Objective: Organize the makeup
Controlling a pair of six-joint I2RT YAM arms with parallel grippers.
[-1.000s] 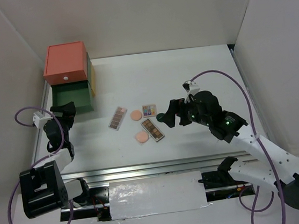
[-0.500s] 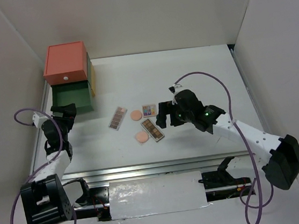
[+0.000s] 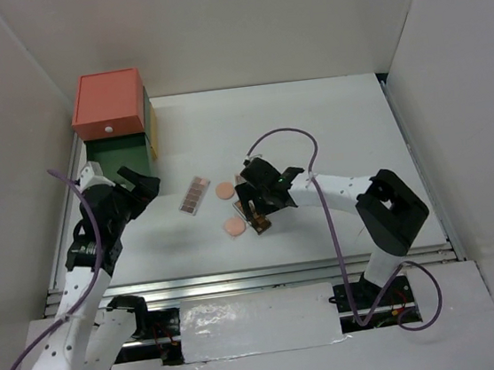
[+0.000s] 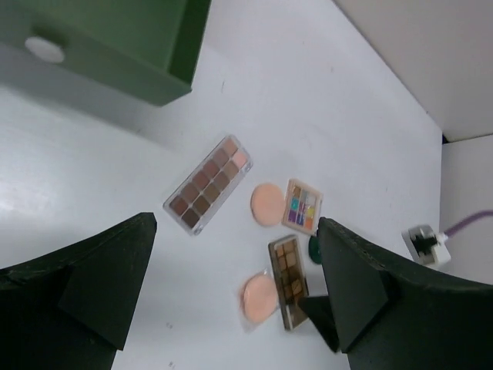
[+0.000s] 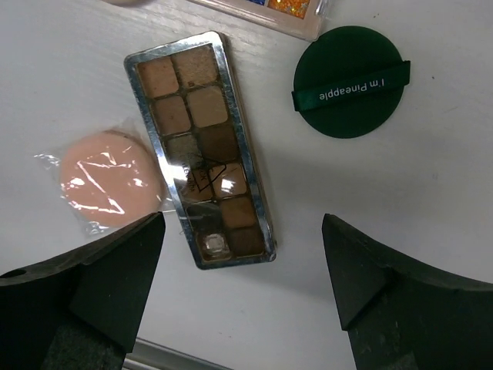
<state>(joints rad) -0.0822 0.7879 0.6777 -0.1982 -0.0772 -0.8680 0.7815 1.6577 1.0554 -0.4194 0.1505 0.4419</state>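
The brown palette lies flat, with my open right gripper just above its near end, fingers either side. A wrapped peach puff touches its left edge. The dark green compact lies to its right, and a corner of the multicolour palette shows at the top. My left gripper is open and empty, hovering left of the pinkish palette. The left wrist view shows the pinkish palette, the second puff and the multicolour palette. The green compact is partly hidden there.
The stacked drawer box stands at the back left, its green drawer pulled out towards my left arm. The green drawer's front fills the top left of the left wrist view. White walls close the table.
My right gripper has swung left and down from beside the compact to over the brown palette. My left gripper has moved from the green drawer rightwards toward the middle of the table.
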